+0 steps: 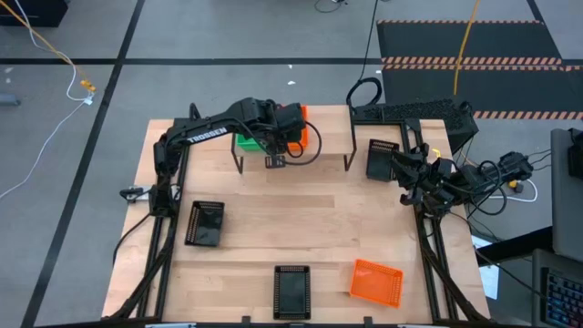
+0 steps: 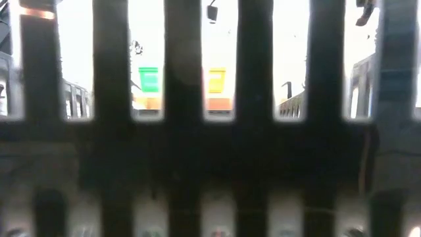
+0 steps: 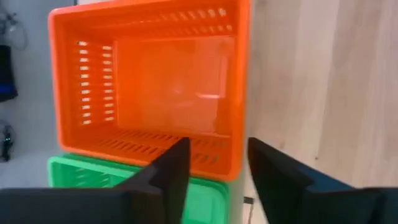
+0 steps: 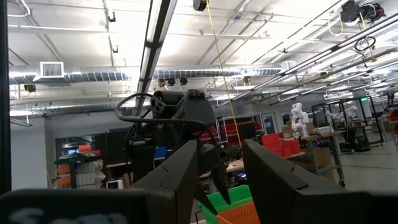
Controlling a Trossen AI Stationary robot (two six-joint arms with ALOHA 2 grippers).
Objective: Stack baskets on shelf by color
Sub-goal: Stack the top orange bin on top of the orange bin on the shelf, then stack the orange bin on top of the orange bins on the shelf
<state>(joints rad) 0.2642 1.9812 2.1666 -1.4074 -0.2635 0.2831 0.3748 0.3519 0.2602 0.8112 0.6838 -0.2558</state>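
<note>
The left gripper [image 3: 214, 165], fingers parted and holding nothing, hovers at the orange basket [image 3: 149, 87], probably light, stiff and best pinched by its rim.

Table [image 1: 328, 228]: light wood. Yellow cable [image 1: 469, 36] on grey floor beyond far-right corner, crossing black mat w/ striped edges [image 1: 474, 59]. White cable [image 1: 41, 137] on floor off table's left side.
</note>
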